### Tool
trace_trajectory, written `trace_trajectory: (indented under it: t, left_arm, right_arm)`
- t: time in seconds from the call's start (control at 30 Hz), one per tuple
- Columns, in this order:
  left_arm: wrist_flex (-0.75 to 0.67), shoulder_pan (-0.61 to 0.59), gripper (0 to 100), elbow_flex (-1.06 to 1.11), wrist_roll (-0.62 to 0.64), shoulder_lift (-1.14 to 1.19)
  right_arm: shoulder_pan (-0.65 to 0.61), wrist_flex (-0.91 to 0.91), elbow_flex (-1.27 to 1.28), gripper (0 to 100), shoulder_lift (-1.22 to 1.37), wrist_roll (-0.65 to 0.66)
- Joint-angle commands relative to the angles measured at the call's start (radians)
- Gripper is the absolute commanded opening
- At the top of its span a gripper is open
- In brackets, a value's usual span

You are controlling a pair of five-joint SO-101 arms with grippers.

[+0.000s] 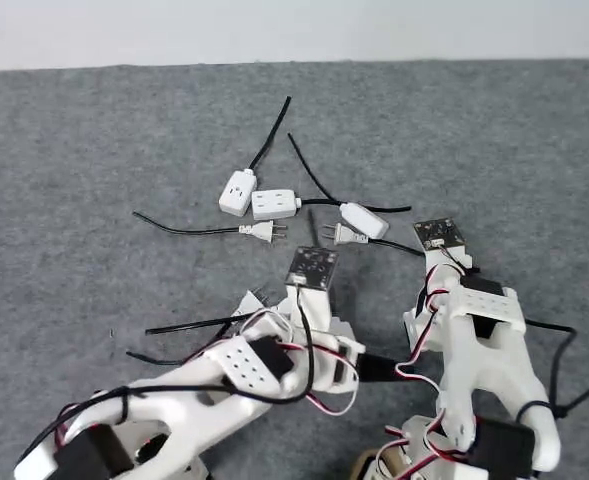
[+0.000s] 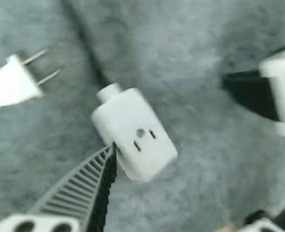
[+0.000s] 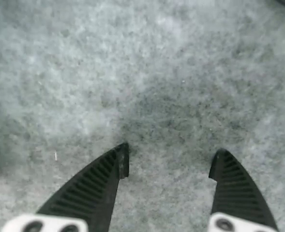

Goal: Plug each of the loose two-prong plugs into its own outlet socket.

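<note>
1. Three white sockets lie on the grey carpet point(image 1: 94, 130) in the high view. The first socket point(image 1: 238, 192) has the second socket point(image 1: 274, 204) just beside it at 4 o'clock. The third socket point(image 1: 364, 220) lies apart, at 3 o'clock of the second.
2. First plug point(image 1: 262, 232): at 6 o'clock of the second socket, near but not touching. Prongs point to 3 o'clock and its black cord runs off to 9 o'clock.
3. Second plug point(image 1: 336, 235): just beside the third socket, at its 8 o'clock, prongs toward 9 o'clock.
4. Third plug point(image 1: 253, 300): partly hidden, lying against the left arm point(image 1: 224, 370) at its 1 o'clock. These three plugs are out of the sockets.
5. Left wrist view: the left gripper point(image 2: 181, 183) is spread wide and holds nothing. The tip of its ribbed finger point(image 2: 84, 191) touches the side of the near socket point(image 2: 132, 135), whose slotted face is turned toward the camera. The near plug point(image 2: 9, 87) lies apart from that socket with its prongs bare. The near socket is a fourth one, hidden under the left arm in the high view.
6. Right wrist view: the right gripper point(image 3: 169, 162) is moderately open, with nothing between the fingers and carpet below. In the high view the right arm point(image 1: 479, 330) stands at 3 o'clock of the left arm and 5 o'clock of the third socket.
</note>
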Motion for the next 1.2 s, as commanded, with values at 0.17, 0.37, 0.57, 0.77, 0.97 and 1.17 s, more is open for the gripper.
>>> trace_trajectory:
  t: [0.17,0.37,0.57,0.77,0.97,1.17]
  left_arm:
    - [-0.018,0.018,53,0.012,0.009,-0.167]
    - [-0.040,0.018,53,-0.030,0.011,-0.052]
    - [-0.040,0.018,53,-0.090,0.012,0.127]
    - [-0.040,0.023,53,-0.110,0.035,0.157]
    - [-0.034,0.026,53,-0.090,0.038,0.153]
    - [-0.034,0.052,53,-0.056,0.038,0.107]
  right_arm:
    - [-0.016,-0.005,-0.025,26.6,0.001,0.005]
    - [-0.016,-0.005,-0.025,26.6,0.001,0.005]
    - [-0.016,-0.005,-0.025,26.6,0.001,0.005]
    - [-0.016,-0.005,-0.025,26.6,0.001,0.005]
    - [-0.016,-0.005,-0.025,26.6,0.001,0.005]
    - [-0.016,-0.005,-0.026,26.6,0.001,0.005]
